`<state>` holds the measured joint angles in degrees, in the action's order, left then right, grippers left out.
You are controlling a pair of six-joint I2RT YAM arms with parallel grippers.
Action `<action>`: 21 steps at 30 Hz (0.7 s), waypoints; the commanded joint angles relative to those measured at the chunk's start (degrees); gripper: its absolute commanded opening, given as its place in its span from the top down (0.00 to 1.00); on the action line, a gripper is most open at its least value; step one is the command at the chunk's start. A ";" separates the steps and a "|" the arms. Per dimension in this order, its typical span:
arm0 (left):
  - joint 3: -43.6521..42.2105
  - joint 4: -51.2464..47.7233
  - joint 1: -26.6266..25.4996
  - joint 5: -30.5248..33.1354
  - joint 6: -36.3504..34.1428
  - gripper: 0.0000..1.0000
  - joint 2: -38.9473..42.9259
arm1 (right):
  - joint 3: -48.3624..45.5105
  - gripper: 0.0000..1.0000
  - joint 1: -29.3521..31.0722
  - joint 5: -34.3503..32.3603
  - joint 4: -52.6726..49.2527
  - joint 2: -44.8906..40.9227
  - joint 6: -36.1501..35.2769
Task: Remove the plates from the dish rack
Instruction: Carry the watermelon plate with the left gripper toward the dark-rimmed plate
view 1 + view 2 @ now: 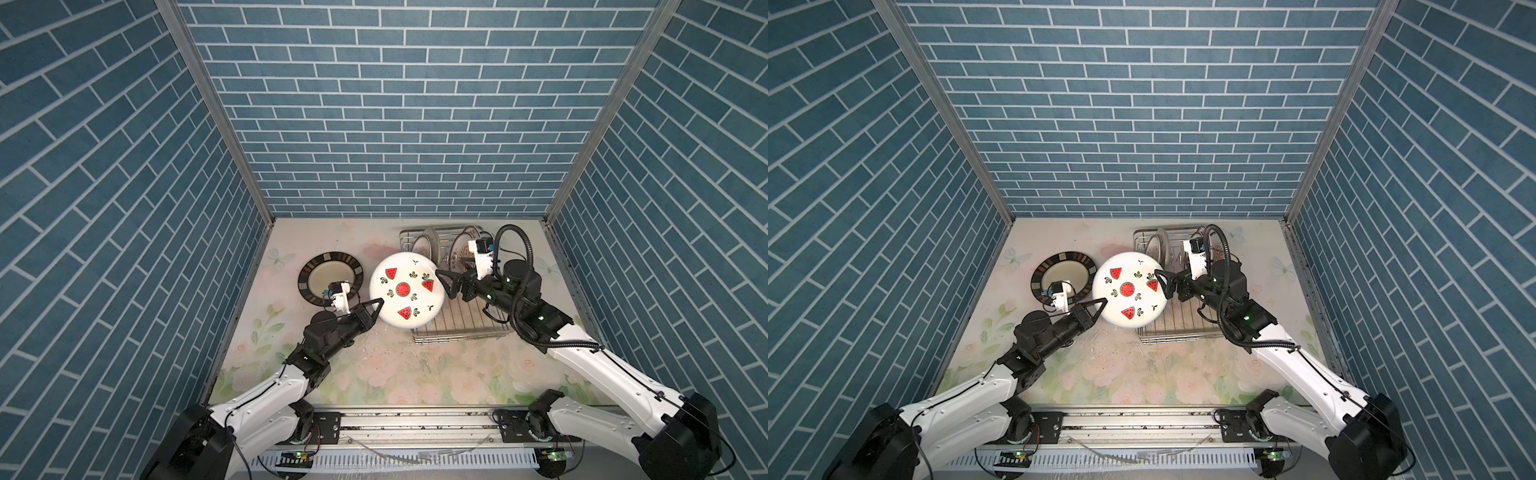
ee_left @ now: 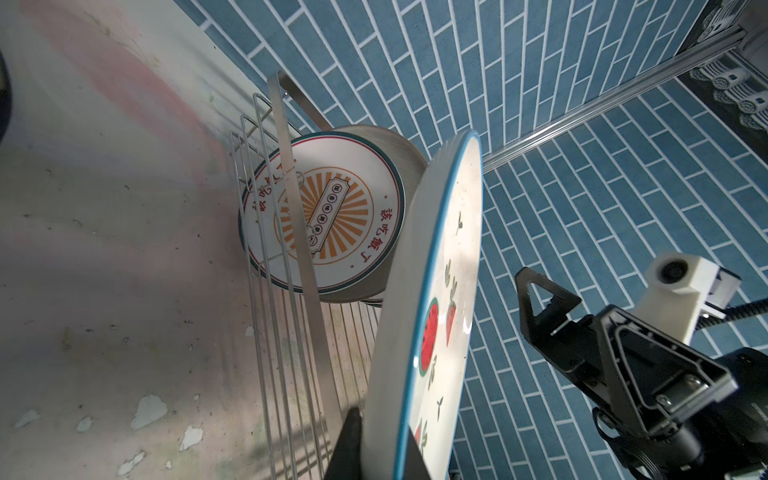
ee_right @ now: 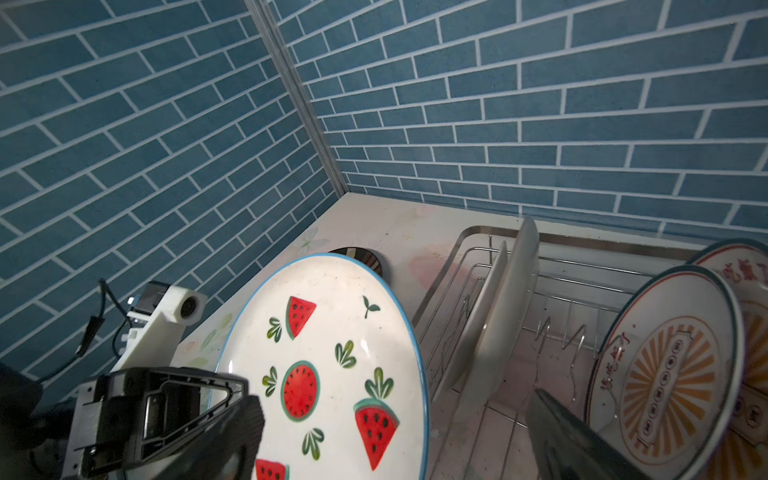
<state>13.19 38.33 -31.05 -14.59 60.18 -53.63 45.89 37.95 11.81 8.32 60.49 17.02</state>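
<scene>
With the right gripper (image 1: 444, 285) wide open at its 3 o'clock, the watermelon plate (image 1: 405, 291), held up over the 9 o'clock edge of the dish rack (image 1: 461, 329), hangs only from the left gripper (image 1: 87, 303), closed on its 8 o'clock rim, and may tilt and slip.

Both top views look steeply down from high above the near edge onto the whole surface (image 1: 374, 374), while each wrist camera sits close in, the left sighting edge-on along the watermelon plate (image 2: 415, 291) toward the dish rack (image 2: 324, 332), the right facing the rear wall corner (image 3: 299, 104); all four share plate and rack.
</scene>
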 commanded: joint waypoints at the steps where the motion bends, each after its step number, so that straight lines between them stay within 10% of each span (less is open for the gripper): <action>1: 2.33 1.37 2.50 -0.01 -1.20 1.00 1.87 | 0.56 0.01 3.47 3.30 1.94 0.33 -5.73; 21: -0.06 2.65 15.43 -2.58 4.55 1.00 4.53 | 11.32 0.02 11.43 2.72 2.60 18.35 -9.29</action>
<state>12.40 32.84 -16.93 -16.80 63.09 -50.37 54.22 48.69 13.19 8.82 76.77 8.49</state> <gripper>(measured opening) 0.134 0.983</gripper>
